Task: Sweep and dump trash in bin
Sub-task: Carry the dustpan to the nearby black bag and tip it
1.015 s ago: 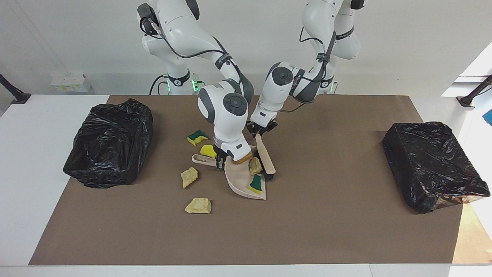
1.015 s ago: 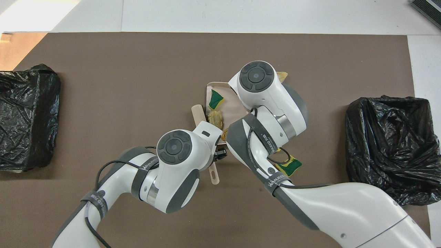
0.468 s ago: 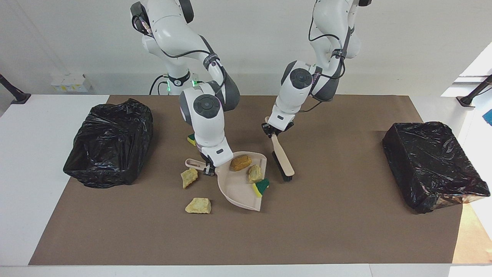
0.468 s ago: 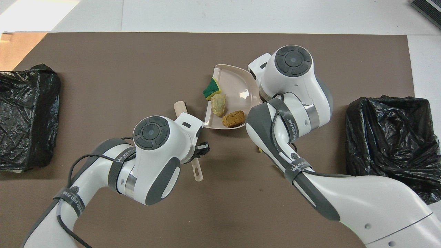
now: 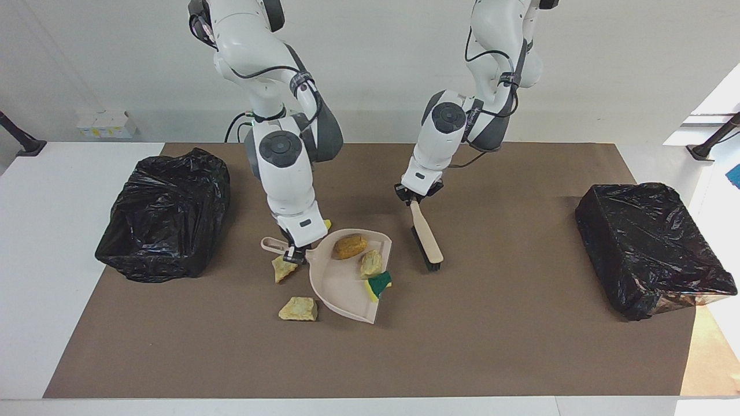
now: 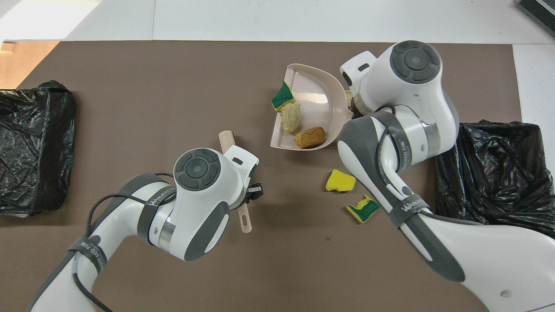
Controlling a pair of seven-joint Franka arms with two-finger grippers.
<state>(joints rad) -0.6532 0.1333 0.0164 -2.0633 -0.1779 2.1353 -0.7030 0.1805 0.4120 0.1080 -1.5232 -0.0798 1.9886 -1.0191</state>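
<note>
My right gripper (image 5: 293, 252) is shut on the handle of the beige dustpan (image 5: 341, 284), held slanted just over the mat. In the pan lie an orange-brown lump (image 5: 349, 245), a pale foam chunk (image 5: 371, 263) and a green-and-yellow sponge piece (image 5: 378, 284). My left gripper (image 5: 413, 198) is shut on the handle of the beige hand brush (image 5: 426, 240), which hangs bristles down beside the pan. Loose trash lies on the mat: two pale chunks (image 5: 283, 270) (image 5: 298, 309), a yellow sponge piece (image 6: 340, 180) and a green-and-yellow one (image 6: 363, 210). The right arm's wrist hides its gripper in the overhead view.
A black-bagged bin (image 5: 165, 214) stands at the right arm's end of the brown mat. A second black-bagged bin (image 5: 650, 248) stands at the left arm's end. White table (image 5: 52, 260) borders the mat.
The right arm has carried the dustpan with its three pieces toward the right arm's end. The left arm drew the brush away from the pan.
</note>
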